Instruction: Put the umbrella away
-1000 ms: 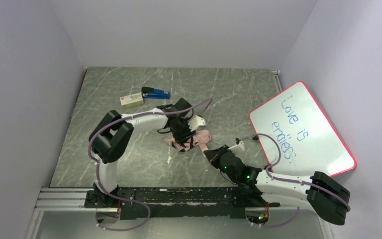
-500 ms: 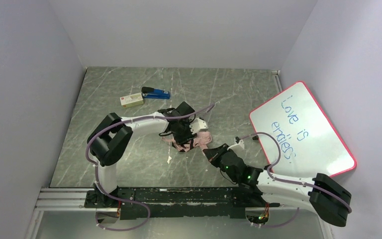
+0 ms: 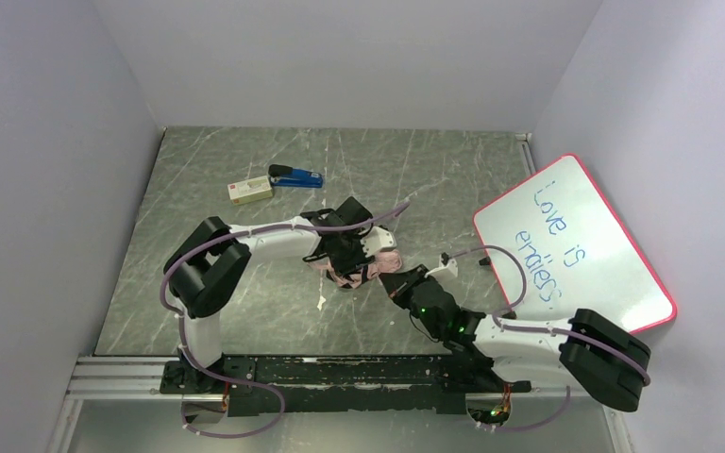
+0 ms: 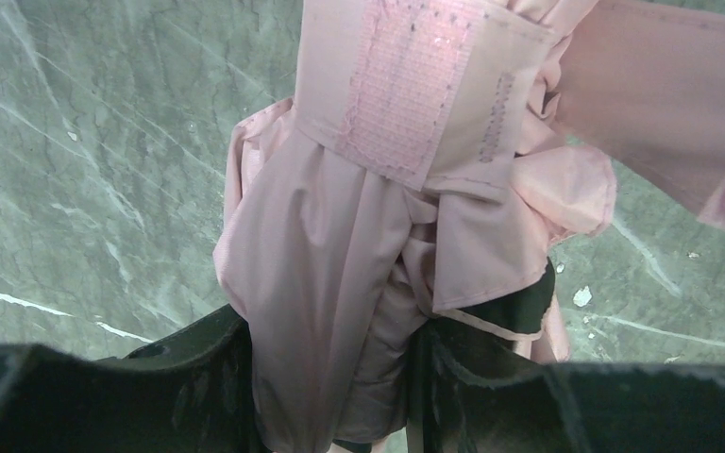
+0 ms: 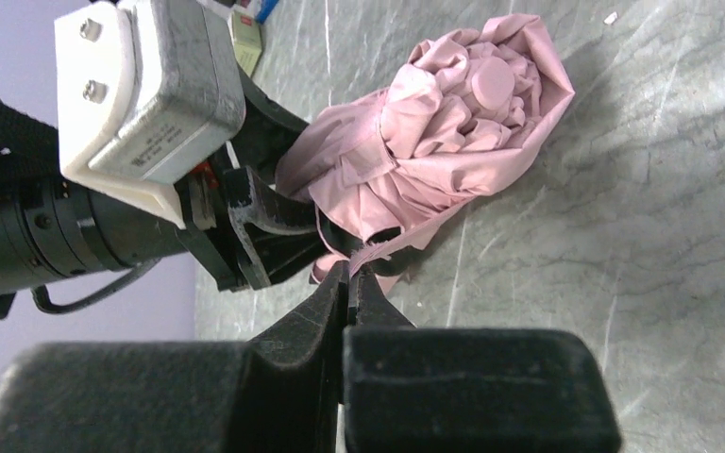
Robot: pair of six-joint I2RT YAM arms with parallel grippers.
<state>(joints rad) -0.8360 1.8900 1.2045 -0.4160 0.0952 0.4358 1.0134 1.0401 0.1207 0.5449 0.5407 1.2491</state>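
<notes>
R gripper [image 5: 348, 274], pressed together on what looks like the strap [image 5: 384, 247], has closed in on the bunched pink umbrella [image 3: 366, 268] mid-table [image 3: 245, 179], L gripper [image 4: 340, 382] clamping its fabric, so prob. strap-wrapping next.

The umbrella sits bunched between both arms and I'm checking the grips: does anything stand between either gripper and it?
Nothing visible does. The left gripper has bunched fabric of the umbrella directly between its fingers, and the right gripper is shut on a thin pink edge of it.
</notes>
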